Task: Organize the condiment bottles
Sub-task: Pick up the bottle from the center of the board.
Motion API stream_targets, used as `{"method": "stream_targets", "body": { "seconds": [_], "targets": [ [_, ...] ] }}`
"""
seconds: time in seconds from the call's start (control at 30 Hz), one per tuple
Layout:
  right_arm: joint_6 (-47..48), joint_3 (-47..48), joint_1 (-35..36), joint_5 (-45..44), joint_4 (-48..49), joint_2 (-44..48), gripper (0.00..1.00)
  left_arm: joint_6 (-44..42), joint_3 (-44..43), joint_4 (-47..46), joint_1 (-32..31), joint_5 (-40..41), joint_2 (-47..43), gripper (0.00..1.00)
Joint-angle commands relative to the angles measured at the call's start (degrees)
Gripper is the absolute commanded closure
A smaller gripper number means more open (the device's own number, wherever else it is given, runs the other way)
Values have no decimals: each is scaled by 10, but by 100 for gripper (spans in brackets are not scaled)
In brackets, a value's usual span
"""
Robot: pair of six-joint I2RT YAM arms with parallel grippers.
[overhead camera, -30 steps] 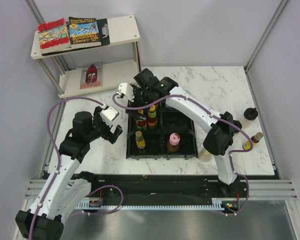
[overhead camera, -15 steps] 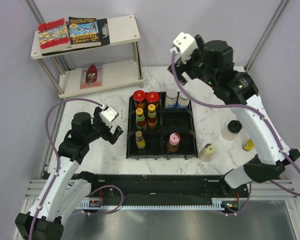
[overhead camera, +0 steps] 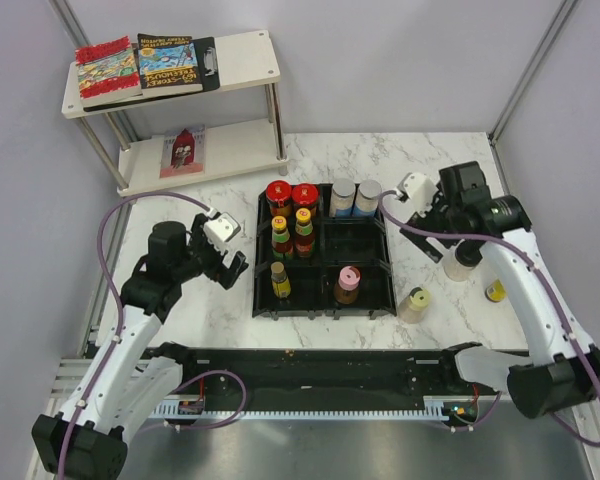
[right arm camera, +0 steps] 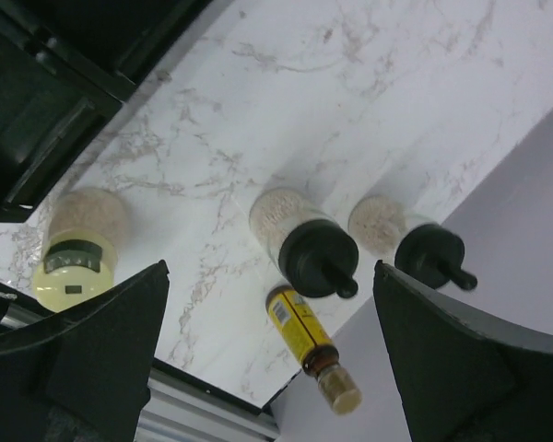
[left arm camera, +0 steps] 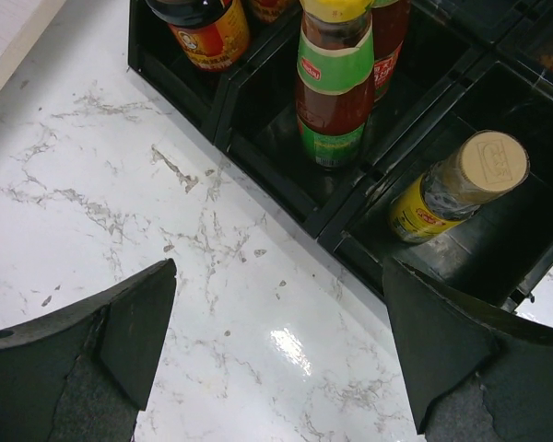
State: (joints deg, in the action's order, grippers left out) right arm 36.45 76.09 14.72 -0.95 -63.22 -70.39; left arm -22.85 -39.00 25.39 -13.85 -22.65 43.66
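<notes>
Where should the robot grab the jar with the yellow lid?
The jar stands upright on the table beside the tray, bare marble on its other sides. So I'd grab its round body under the lid, coming straight down with the open right gripper.

Right hand point(right arm camera: 269, 269) spread wide above the tabletop point(right arm camera: 350, 83). Beside the middle black-capped jar point(right arm camera: 304, 244), right, its twin point(right arm camera: 415, 241); below, a small yellow bottle point(right arm camera: 306, 345); left, a yellow-lidded jar point(right arm camera: 74, 253).

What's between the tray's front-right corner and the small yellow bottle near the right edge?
A pale-lidded jar, standing just off the tray; nothing else before the small yellow bottle. Top view shows it.
</notes>
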Motion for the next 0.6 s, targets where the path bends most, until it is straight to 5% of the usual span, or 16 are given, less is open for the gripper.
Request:
{"method": "stream_targets", "body": {
  "seconds": [0.0, 0.27, 0.57],
  "targets": [
    [-26, -40, -70, -23, 53, 46, 2, 16, -20, -1, 2, -1, -3, 1],
    [-11, -67, -260, 119, 76, -4, 2, 18, -17, -1, 1, -5, -13, 1],
    [1, -98, -294, 189, 107, -41, 3, 19, -9, -3, 2, -1, -24, 1]
  ]
}}
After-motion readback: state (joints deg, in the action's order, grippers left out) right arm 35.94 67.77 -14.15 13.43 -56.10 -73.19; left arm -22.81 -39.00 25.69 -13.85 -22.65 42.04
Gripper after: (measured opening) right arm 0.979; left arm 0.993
